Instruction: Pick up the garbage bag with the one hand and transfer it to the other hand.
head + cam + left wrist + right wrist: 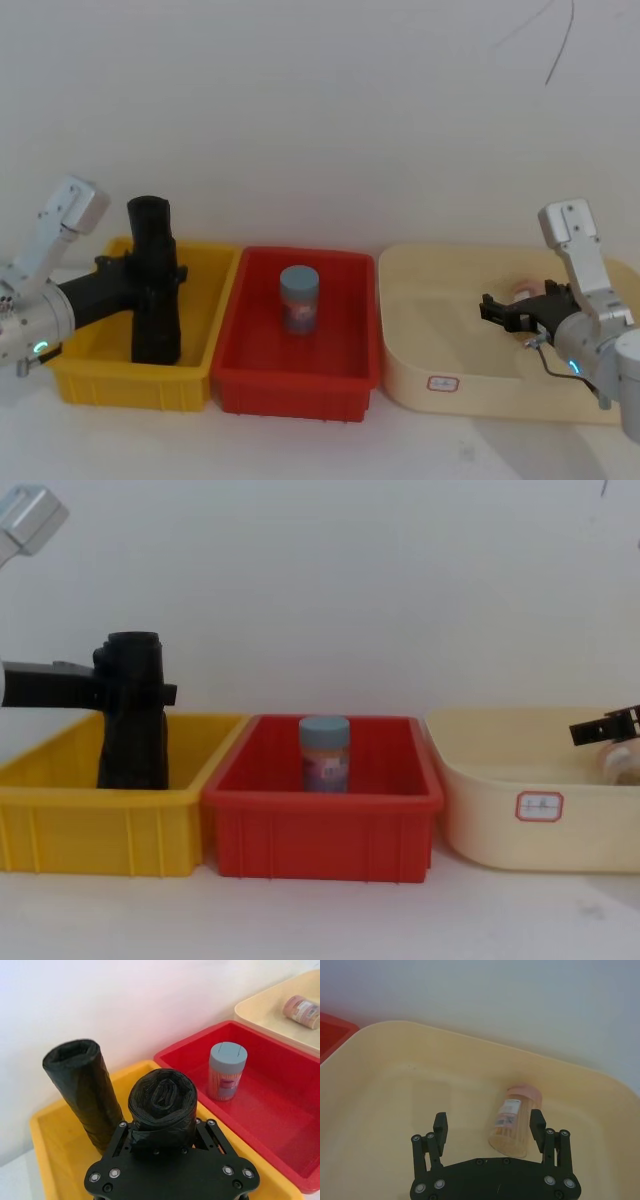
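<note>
While left hand [164, 1132] grips the garbage bag [162, 1097], tray label [539, 806] is unreadable.

The setting reads as a robotics lab test bench; a red bin [300, 375] stands on a plain white tabletop [320, 445] against a bare white wall [320, 100]; just left of the red bin sits a matching yellow bin [130, 385], just right of it a cream tray [450, 345] bearing a small label sticker [442, 382]; left of the red bin a robot's left gripper [162, 1130] clamps a garbage bag [161, 1096]; right of it the right gripper [489, 1124] hangs spread over the cream tray.
</note>
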Robot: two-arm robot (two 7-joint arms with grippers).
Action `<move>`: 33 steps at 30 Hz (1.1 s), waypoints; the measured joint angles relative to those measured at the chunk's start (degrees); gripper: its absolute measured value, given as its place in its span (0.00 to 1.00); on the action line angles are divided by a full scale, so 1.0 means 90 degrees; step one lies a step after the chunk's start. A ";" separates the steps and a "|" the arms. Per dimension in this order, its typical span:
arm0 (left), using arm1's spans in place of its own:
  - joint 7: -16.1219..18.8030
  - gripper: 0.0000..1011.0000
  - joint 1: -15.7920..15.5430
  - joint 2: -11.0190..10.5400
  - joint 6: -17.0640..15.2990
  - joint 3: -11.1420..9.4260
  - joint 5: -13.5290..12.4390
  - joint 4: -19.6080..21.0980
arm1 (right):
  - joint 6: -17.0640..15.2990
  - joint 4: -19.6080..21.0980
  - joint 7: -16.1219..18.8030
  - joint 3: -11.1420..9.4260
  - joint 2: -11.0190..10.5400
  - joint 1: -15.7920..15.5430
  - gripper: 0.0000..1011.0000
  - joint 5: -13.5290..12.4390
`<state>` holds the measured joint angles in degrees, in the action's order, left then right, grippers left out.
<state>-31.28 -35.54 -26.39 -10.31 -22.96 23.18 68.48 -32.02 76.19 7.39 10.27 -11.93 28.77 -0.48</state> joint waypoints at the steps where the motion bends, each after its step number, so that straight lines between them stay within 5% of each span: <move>1: 0.0001 0.37 -0.0002 -0.0010 -0.0001 -0.0001 0.0000 0.0026 | -0.0001 -0.0015 0.0004 -0.0003 0.0001 0.0008 0.99 -0.0003; 13: -0.0226 0.37 -0.0137 -0.0337 -0.0152 0.0058 0.0102 0.0803 | -0.0006 -0.0072 0.0030 -0.0016 0.0007 0.0033 0.99 -0.0017; 21: -0.0704 0.37 -0.0334 -0.0539 -0.0049 0.0124 0.0321 0.1198 | 0.0111 0.0087 0.0226 -0.0011 -0.0064 -0.0073 0.99 -0.0054; 33: -0.1555 0.37 -0.0726 -0.0535 0.0416 0.0115 0.0692 0.0974 | 0.0602 0.0780 0.0909 -0.0033 -0.0358 -0.0461 0.99 -0.0317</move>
<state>-45.28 -42.07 -31.20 -6.57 -21.93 29.41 77.25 -26.60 83.21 15.56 9.97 -15.15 24.62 -3.34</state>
